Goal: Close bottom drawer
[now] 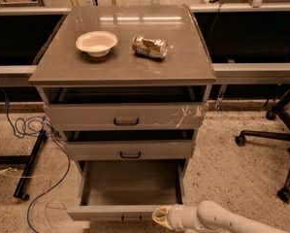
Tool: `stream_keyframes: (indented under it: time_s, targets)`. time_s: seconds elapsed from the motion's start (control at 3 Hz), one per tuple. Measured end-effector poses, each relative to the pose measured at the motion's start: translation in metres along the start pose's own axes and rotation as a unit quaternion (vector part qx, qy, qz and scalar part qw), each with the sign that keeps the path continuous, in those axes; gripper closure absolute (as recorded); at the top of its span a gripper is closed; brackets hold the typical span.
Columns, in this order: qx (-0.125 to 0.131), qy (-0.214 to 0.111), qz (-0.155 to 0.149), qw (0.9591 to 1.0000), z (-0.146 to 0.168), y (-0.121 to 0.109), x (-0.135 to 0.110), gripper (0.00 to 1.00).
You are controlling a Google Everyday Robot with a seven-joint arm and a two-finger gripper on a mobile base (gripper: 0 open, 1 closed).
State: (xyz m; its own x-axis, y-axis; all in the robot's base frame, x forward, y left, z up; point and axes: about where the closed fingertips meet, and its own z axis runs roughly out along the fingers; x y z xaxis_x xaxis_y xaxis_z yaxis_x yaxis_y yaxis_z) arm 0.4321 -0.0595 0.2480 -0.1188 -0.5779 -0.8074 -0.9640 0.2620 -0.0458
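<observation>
Camera view put the cream claw (162, 216) at the right front end of the pulled-out plain grey bottom drawer (105, 211), closing direction lay straight beyond it; claw's opening couldn't be told.

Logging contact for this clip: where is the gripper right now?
The gripper sits low in the camera view, right of centre, at the front panel of the open bottom drawer.

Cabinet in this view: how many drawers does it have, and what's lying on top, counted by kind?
Drawers: 3 (top drawer, middle drawer, bottom drawer pulled out)
Bowls: 1 (white bowl)
Cans: 1 (can, lying on its side)
Total: 5
The robot's gripper is at the bottom drawer's front.
</observation>
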Motion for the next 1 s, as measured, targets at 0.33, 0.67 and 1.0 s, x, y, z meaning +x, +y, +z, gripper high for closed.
stream_keyframes:
  time_s: [0.33,0.67,1.0]
  targets:
    - [-0.013,0.018,-0.015,0.9996,0.020,-0.003,0.027,1.00]
    - [-0.028,0.036,-0.024,0.9987,0.031,0.000,0.046,1.00]
    - [-0.029,0.036,-0.024,0.9987,0.031,0.000,0.046,0.81]
